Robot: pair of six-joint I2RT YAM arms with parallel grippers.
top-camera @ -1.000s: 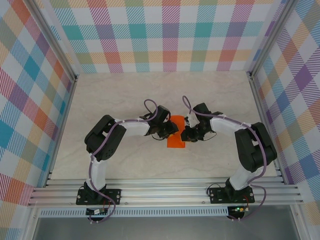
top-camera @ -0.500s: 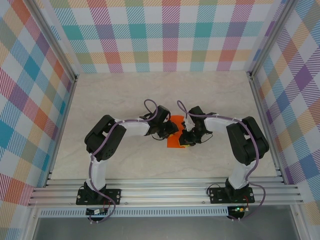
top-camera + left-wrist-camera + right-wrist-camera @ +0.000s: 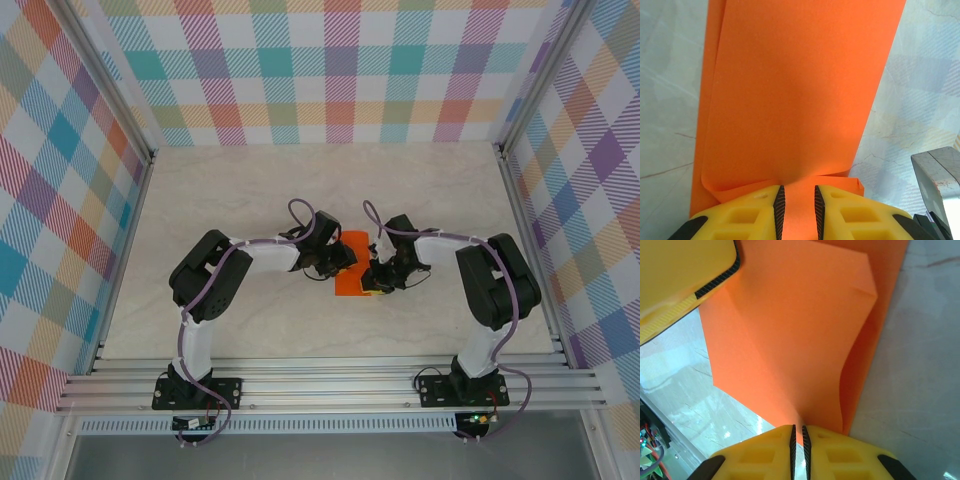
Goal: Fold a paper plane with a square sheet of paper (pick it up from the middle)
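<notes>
The square sheet of paper (image 3: 348,287) is bright orange, folded into a tall narrow shape, and lies at the table's middle between both grippers. In the left wrist view the paper (image 3: 790,90) has an upper layer curling up just ahead of my left gripper (image 3: 796,189). Its jaws stand a little apart, with the lower layer lying flat across the gap. In the right wrist view my right gripper (image 3: 800,429) is slightly open at the edge of a raised flap of the paper (image 3: 790,340). From above, the left gripper (image 3: 343,262) and right gripper (image 3: 373,281) face each other across the sheet.
The pale marble-patterned table (image 3: 250,190) is walled by plaid panels on three sides. An aluminium rail (image 3: 330,385) runs along the near edge by the arm bases. A yellow finger of the left gripper (image 3: 685,280) shows in the right wrist view, close above the flap.
The right gripper has shifted a little lower and nearer over the paper's right edge. The left arm has stayed put on the paper.
</notes>
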